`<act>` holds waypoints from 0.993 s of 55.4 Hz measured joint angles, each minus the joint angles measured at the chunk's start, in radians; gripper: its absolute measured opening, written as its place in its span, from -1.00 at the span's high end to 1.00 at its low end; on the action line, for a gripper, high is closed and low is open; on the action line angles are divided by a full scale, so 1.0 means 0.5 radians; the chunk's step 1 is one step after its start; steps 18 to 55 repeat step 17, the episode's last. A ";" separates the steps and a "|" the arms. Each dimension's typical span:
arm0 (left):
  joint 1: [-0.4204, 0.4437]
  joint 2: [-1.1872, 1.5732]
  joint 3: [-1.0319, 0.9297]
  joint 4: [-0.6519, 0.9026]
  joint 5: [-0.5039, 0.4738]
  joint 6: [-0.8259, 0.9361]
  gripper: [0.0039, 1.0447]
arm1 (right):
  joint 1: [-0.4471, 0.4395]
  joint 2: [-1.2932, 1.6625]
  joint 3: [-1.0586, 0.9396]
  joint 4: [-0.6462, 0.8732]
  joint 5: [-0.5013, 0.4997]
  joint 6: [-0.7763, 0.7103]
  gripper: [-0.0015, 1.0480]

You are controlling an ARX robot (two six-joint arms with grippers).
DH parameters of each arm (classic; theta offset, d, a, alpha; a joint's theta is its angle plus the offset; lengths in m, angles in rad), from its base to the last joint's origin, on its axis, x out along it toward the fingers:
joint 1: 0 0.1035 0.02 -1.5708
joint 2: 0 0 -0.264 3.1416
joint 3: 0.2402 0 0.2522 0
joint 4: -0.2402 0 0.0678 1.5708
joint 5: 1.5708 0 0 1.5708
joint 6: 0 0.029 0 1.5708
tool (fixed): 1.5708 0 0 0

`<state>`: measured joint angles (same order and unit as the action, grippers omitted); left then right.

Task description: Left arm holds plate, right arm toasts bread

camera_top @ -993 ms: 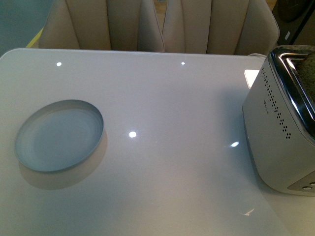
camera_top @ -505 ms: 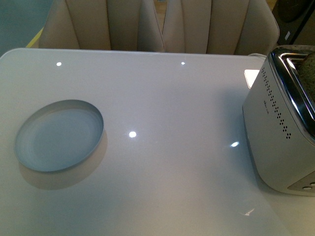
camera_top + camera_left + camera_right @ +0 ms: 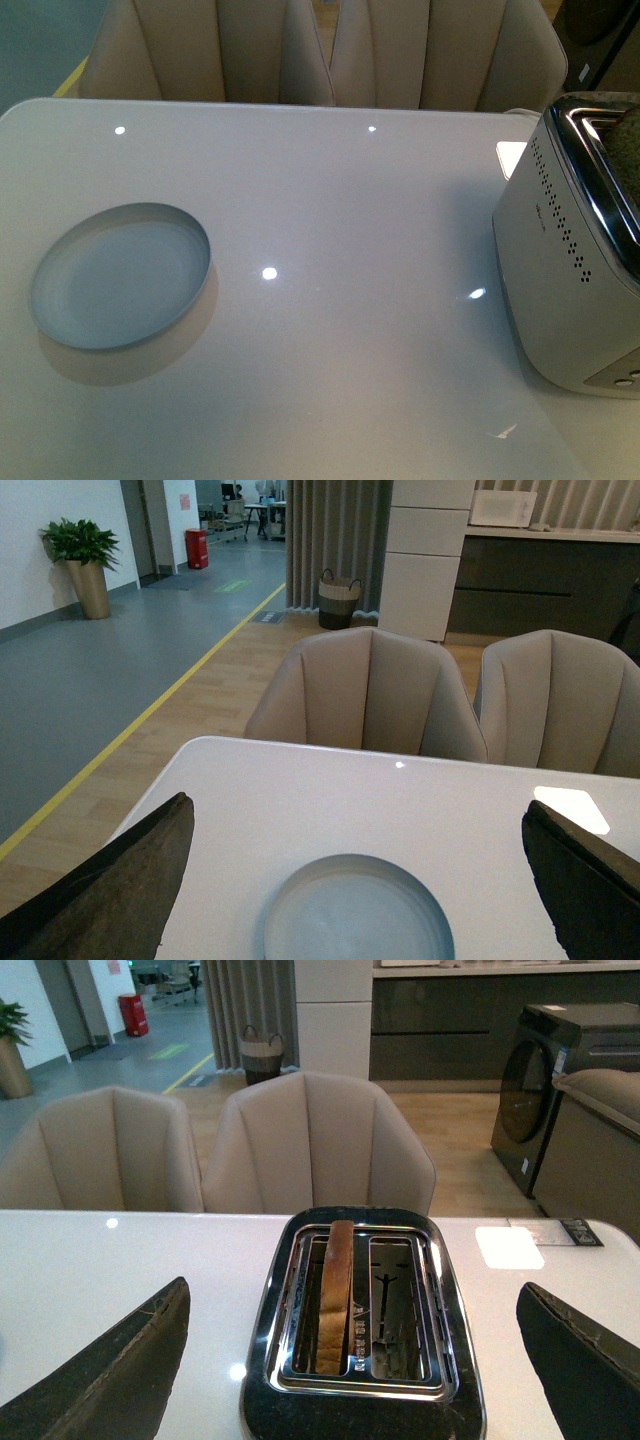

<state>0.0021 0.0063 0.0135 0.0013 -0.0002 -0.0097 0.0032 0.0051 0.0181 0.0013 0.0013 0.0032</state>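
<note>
The pale blue-grey plate (image 3: 120, 275) lies empty on the white table at the left; it also shows in the left wrist view (image 3: 358, 912). My left gripper (image 3: 360, 895) is open, its dark jaws wide apart on either side of the plate and short of it. The bread (image 3: 335, 1295) stands on edge in one slot of the silver toaster (image 3: 362, 1400); the other slot is empty. My right gripper (image 3: 355, 1380) is open, its jaws wide on either side of the toaster, above it. Neither arm shows in the front view, where the toaster (image 3: 565, 270) stands at the right.
Beige chairs (image 3: 330, 50) stand behind the table's far edge (image 3: 260, 103). The toaster stands near the table's right edge. A bright light patch (image 3: 510, 158) lies on the table behind the toaster.
</note>
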 joint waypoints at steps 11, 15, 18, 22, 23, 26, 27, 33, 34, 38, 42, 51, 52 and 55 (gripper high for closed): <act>0.000 0.000 0.000 0.000 0.000 0.000 -0.87 | 0.000 0.000 0.000 0.000 0.001 0.000 -0.83; 0.000 0.000 0.000 0.000 0.000 0.000 -0.87 | 0.000 0.000 0.000 0.000 0.001 0.000 -0.83; 0.000 0.000 0.000 0.000 0.000 0.000 -0.87 | 0.000 0.000 0.000 0.000 0.000 0.000 -0.83; 0.000 0.000 0.000 0.000 0.000 0.000 -0.87 | 0.000 0.000 0.000 0.000 0.000 0.000 -0.83; 0.000 0.000 0.000 0.000 0.000 0.000 -0.87 | 0.000 0.000 0.000 0.000 0.000 0.000 -0.83; 0.000 0.000 0.000 0.000 0.000 0.000 -0.87 | 0.000 0.000 0.000 0.000 0.000 0.000 -0.83; 0.000 0.000 0.000 0.000 0.000 0.000 -0.87 | 0.000 0.000 0.000 0.000 0.000 0.000 -0.83; 0.000 0.000 0.000 0.000 0.000 0.000 -0.87 | 0.000 0.000 0.000 0.000 0.000 0.000 -0.83; 0.000 0.000 0.000 0.000 0.000 0.000 -0.87 | 0.000 0.000 0.000 0.000 0.000 0.000 -0.83; 0.000 0.000 0.000 0.000 0.000 0.000 -0.87 | 0.000 0.000 0.000 0.000 0.000 0.000 -0.83; 0.000 0.000 0.000 0.000 0.000 0.000 -0.87 | 0.000 0.000 0.000 0.000 0.000 0.000 -0.83; 0.000 0.000 0.000 0.000 0.000 0.000 -0.87 | 0.000 0.000 0.000 0.000 0.000 0.000 -0.83; 0.000 0.000 0.000 0.000 0.000 0.000 -0.87 | 0.000 0.000 0.000 0.000 0.000 0.000 -0.83; 0.000 0.000 0.000 0.000 0.000 0.000 -0.87 | 0.000 0.000 0.000 0.000 0.000 0.000 -0.83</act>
